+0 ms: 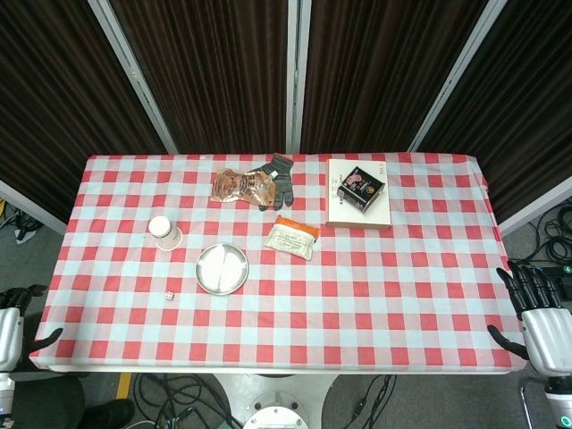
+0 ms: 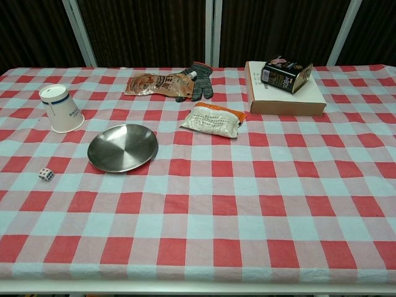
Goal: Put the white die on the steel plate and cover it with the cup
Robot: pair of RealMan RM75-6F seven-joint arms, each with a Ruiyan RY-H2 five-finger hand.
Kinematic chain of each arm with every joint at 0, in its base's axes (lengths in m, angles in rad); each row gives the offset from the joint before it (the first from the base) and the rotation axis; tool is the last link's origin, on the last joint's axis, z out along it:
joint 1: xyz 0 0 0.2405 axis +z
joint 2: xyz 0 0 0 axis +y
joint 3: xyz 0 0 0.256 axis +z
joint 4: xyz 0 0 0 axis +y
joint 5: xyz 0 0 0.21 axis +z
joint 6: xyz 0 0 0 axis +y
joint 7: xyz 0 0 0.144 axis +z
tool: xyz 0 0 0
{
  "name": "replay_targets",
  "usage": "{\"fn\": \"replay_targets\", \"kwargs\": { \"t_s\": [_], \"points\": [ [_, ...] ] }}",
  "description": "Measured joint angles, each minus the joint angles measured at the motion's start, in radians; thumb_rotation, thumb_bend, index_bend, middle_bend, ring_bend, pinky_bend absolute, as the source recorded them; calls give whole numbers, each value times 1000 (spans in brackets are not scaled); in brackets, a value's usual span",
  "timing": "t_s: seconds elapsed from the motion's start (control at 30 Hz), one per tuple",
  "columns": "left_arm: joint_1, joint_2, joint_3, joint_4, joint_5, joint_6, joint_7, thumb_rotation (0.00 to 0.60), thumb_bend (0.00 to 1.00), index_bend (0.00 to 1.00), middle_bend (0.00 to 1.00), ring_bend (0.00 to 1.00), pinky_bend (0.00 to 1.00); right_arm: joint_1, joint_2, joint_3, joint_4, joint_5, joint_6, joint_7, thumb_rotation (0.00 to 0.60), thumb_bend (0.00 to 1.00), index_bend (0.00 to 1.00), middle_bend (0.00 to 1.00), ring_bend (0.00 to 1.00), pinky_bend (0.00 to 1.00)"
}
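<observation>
Sitting on the red-and-white checked tablecloth (image 1: 357,295): the small white die with dark pips (image 1: 167,294), lying apart from the round steel plate (image 1: 222,268), just off the plate's near-left edge and nearer the left hand than anything else on the table. Standing upside down beyond the die: the white paper cup with a blue band (image 1: 164,231), close to the plate's far-left side but not touching it, mouth down on the cloth.

Held above table height, just left of the table's near-left corner in the head view: the left hand (image 1: 11,326), white-bodied with dark fingers spread apart, holding nothing, well short of the die. Held above table height, beside the near-right corner: the right hand (image 1: 536,317), dark fingers likewise splayed and empty, far across the table from die, plate and cup. Not showing in the chest view: either hand.

Lying farther from both hands, toward the middle: the white snack packet with an orange end (image 1: 292,237), just right of the plate. Lying beyond it, at the far side: the crinkled orange-brown foil wrapper (image 1: 239,186), with the grey knitted glove (image 1: 280,177) under its right end. Resting on the far right, ahead of the right hand: the flat cream-coloured box (image 1: 357,207), carrying the small black carton (image 1: 361,188) on top, tilted.
</observation>
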Motion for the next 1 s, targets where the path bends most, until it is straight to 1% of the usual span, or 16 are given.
{"fn": "replay_targets", "kwargs": {
  "t_s": [0.2, 0.33, 0.5, 0.53, 0.57, 0.67, 0.7, 0.87, 1.0],
  "points": [
    [-9, -1, -2, -5, -3, -16, 20, 600, 116, 262, 323, 220, 202, 12, 2, 5, -5, 8, -20, -9, 600, 109, 31, 0, 0, 0],
    [-25, 1, -3, -7, 14, -31, 24, 600, 116, 262, 323, 219, 202, 19, 4, 10, -9, 12, -29, -12, 600, 110, 31, 0, 0, 0],
    [-83, 12, -3, 1, 61, -106, -13, 600, 116, 267, 331, 223, 215, 30, 4, 14, -13, 13, -41, -17, 600, 111, 31, 0, 0, 0],
    [-98, 13, -3, 5, 69, -127, -20, 600, 115, 275, 353, 246, 253, 32, 4, 14, -13, 13, -43, -17, 600, 111, 31, 0, 0, 0],
    [-120, 15, -3, 10, 80, -159, -28, 600, 116, 286, 393, 296, 322, 33, 4, 15, -13, 13, -43, -16, 600, 111, 31, 0, 0, 0],
    [-185, 14, -5, 24, 101, -253, -53, 600, 116, 331, 568, 528, 580, 35, 3, 16, -12, 14, -44, -13, 600, 111, 31, 0, 0, 0],
    [-207, 10, -6, 30, 106, -284, -62, 600, 116, 352, 616, 581, 634, 36, 3, 16, -11, 15, -45, -13, 600, 111, 31, 0, 0, 0],
    [-334, -46, -17, 92, 111, -457, -85, 600, 117, 421, 784, 736, 783, 37, 5, 17, -13, 20, -48, -14, 600, 112, 31, 0, 0, 0],
    [-407, -113, -25, 143, 79, -569, -82, 600, 122, 428, 843, 796, 823, 36, 7, 17, -11, 29, -51, -12, 600, 112, 31, 0, 0, 0]
  ]
}}
